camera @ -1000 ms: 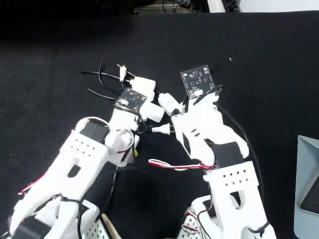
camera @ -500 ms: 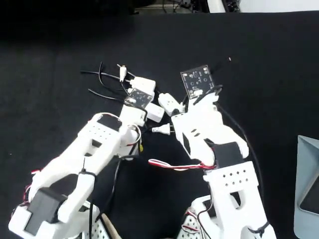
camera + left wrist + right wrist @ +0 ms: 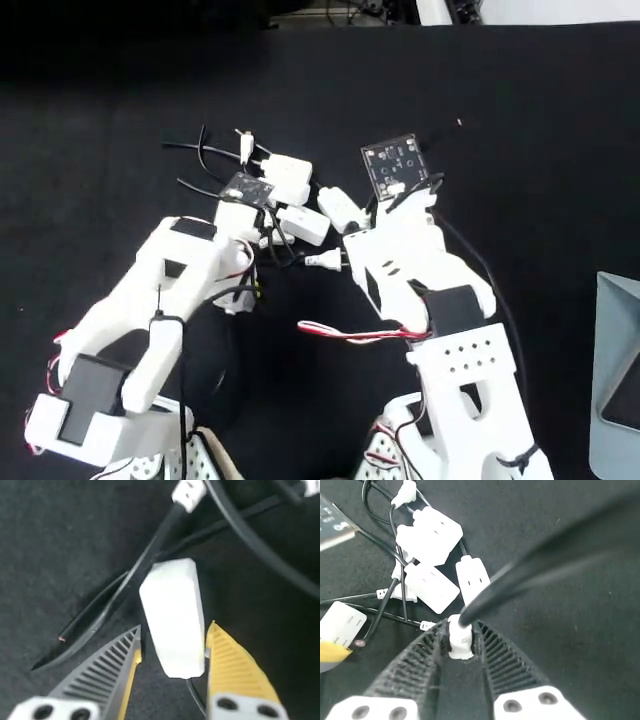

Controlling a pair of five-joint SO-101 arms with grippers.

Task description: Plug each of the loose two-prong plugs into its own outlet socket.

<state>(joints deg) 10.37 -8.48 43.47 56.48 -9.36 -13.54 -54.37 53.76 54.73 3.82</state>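
Plug (image 3: 461, 642) is being pinched tight by right gripper (image 3: 461, 630) just short of the outlet sockets (image 3: 431, 587), while one socket block (image 3: 175, 605) is being straddled by the spread left gripper (image 3: 174, 626); no plug is looking seated yet, so every insertion is being counted as pending.

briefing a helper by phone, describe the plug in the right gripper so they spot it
On the black table, follow the right arm to its gripper. Pinched there is a small white plug trailing a black cable. Unlike the bigger slotted sockets ahead, it is gripped.
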